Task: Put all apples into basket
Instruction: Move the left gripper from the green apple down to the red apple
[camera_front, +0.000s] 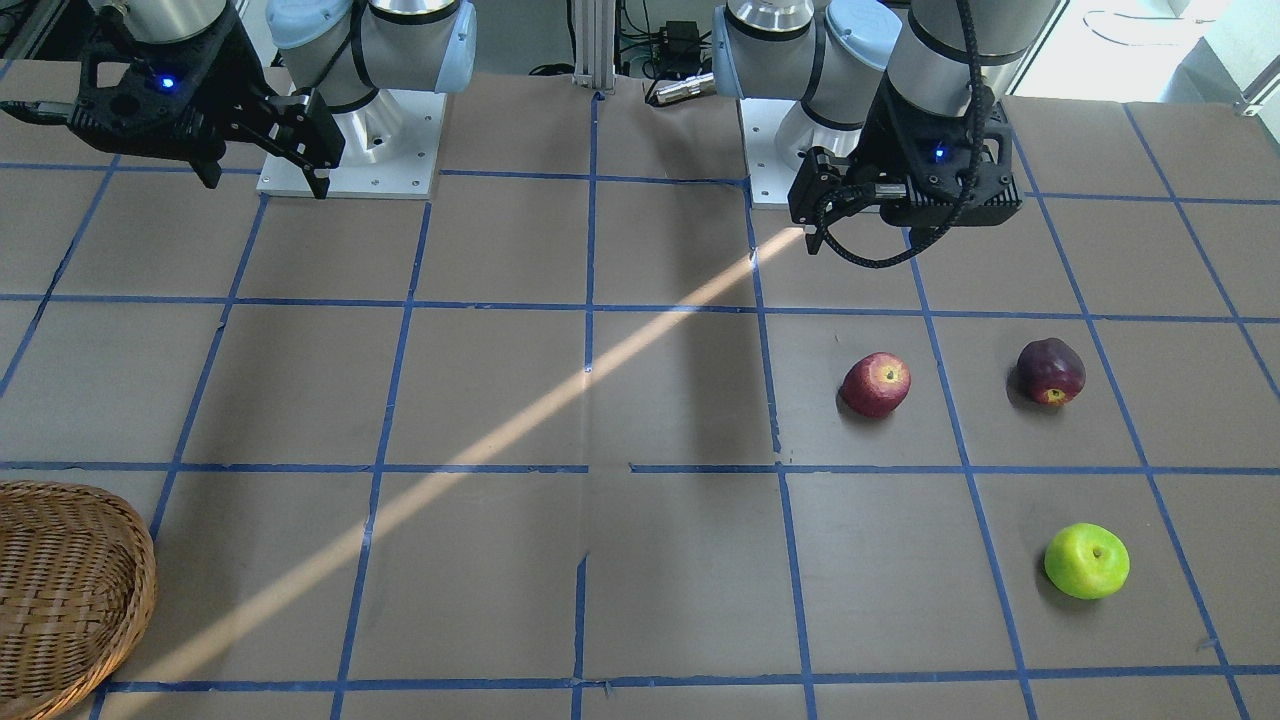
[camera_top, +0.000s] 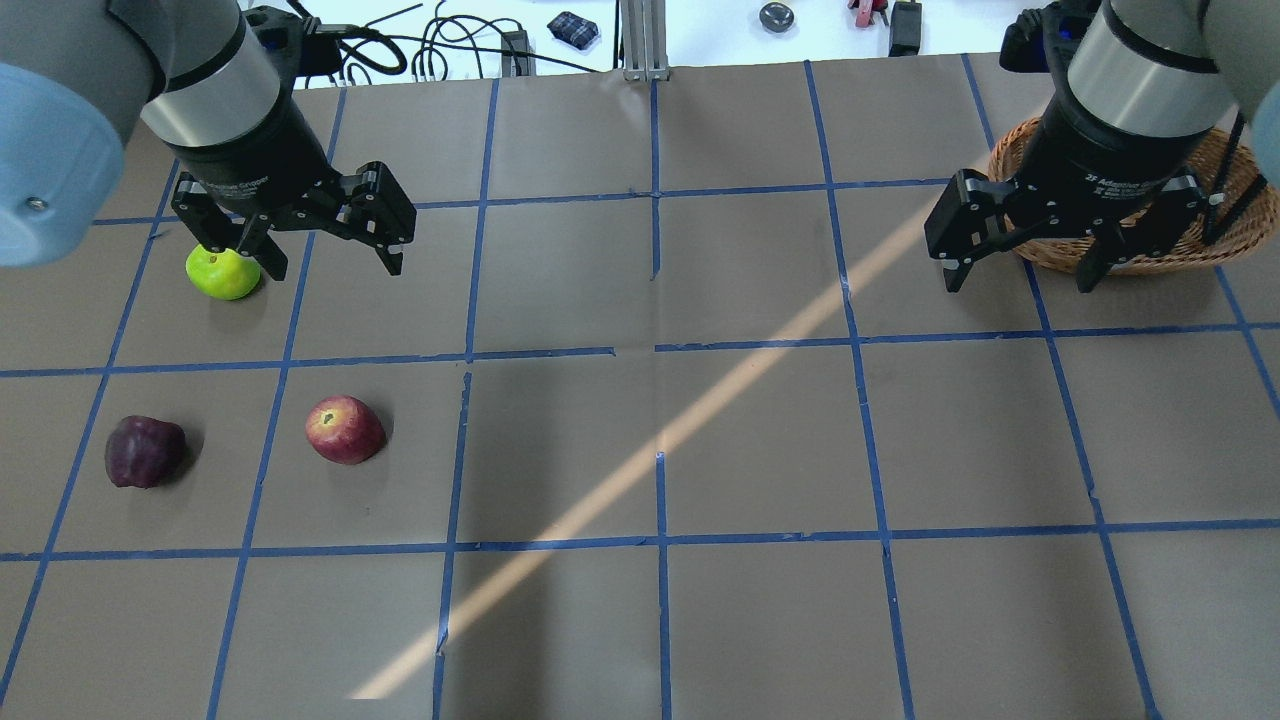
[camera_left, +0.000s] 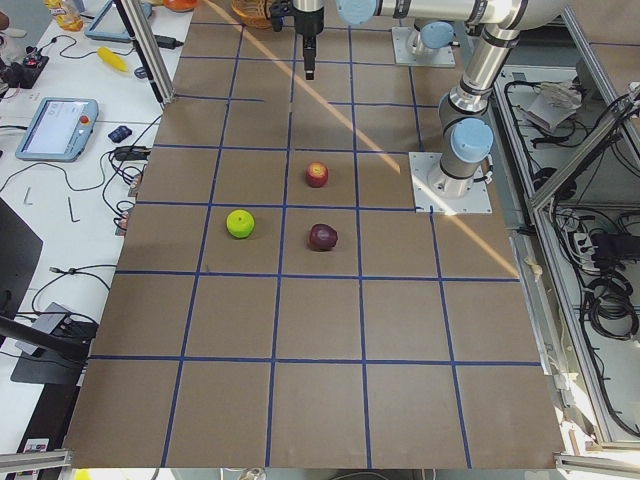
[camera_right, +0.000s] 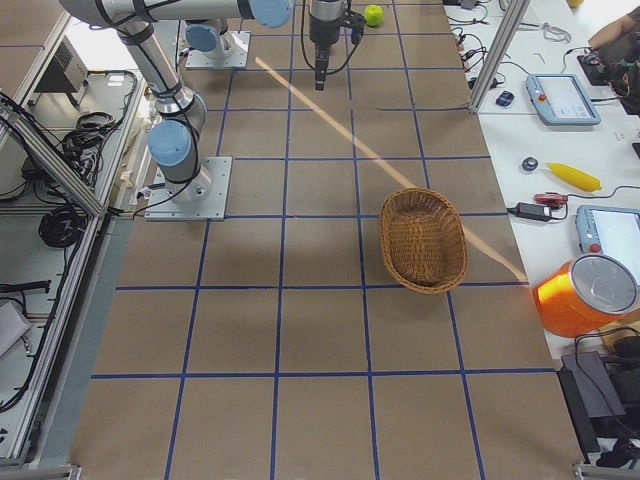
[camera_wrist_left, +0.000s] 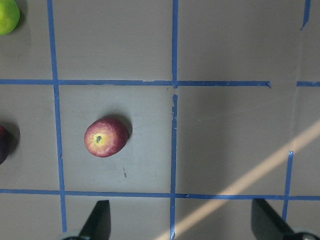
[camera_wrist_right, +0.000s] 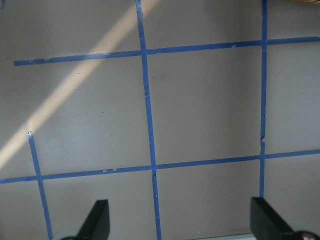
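Three apples lie on the robot's left half of the table. The red apple (camera_front: 875, 384) (camera_top: 344, 429) (camera_wrist_left: 105, 137) is nearest the middle. The dark maroon apple (camera_front: 1050, 370) (camera_top: 145, 451) lies outboard of it. The lime green apple (camera_front: 1087, 561) (camera_top: 224, 272) lies farther from the robot. My left gripper (camera_top: 330, 265) (camera_wrist_left: 181, 222) hangs open and empty high above them. The wicker basket (camera_front: 140, 560) (camera_top: 1235, 235) (camera_right: 423, 290) stands empty at the far right. My right gripper (camera_top: 1020, 280) (camera_wrist_right: 180, 222) hangs open and empty, high beside it.
The brown table carries a blue tape grid (camera_top: 655, 350) and a slanting stripe of sunlight (camera_top: 700, 400). The arms' base plates (camera_front: 350, 170) (camera_front: 770, 180) are at the robot's edge. Cables, tablets and an orange object (camera_right: 580, 295) lie on side benches beyond the table.
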